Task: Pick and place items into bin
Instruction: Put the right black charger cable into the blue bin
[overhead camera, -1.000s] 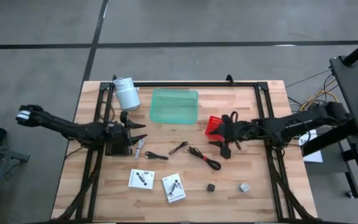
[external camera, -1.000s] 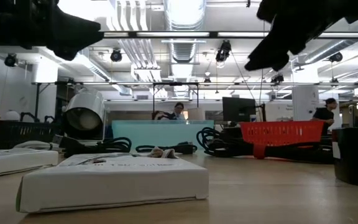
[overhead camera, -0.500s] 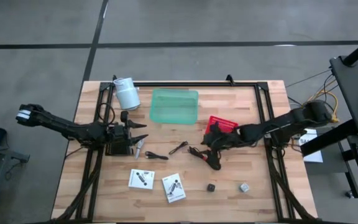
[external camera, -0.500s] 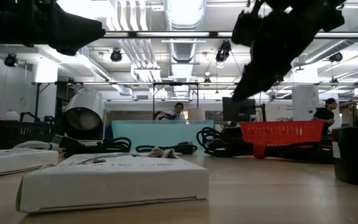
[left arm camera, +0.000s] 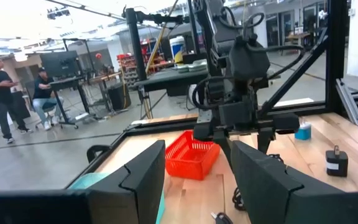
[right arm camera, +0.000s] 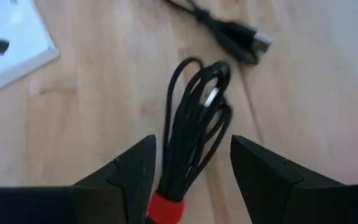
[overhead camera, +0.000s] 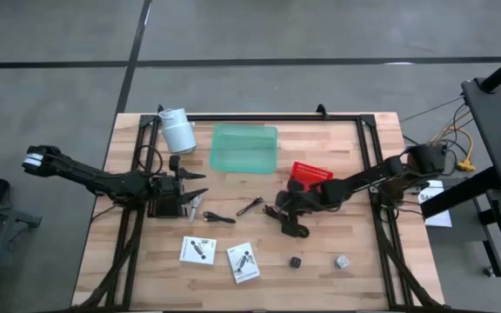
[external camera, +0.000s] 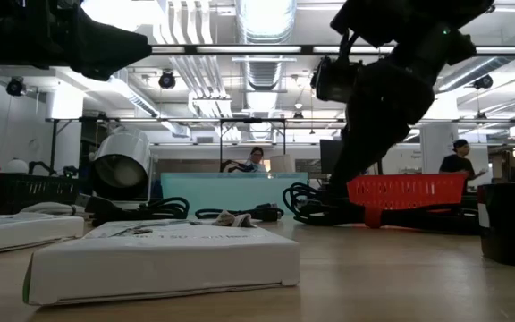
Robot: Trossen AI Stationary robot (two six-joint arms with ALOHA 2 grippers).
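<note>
no legible text; print on two white cards too small to read

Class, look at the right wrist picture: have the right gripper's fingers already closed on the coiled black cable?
No. The right gripper is open, its fingers standing on either side of the coiled black cable with wood showing between.

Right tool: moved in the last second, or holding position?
Yes. In the high view the right tool has travelled leftward, from beside the red basket to over the coiled black cable, fingers open astride it in the wrist view.
</note>
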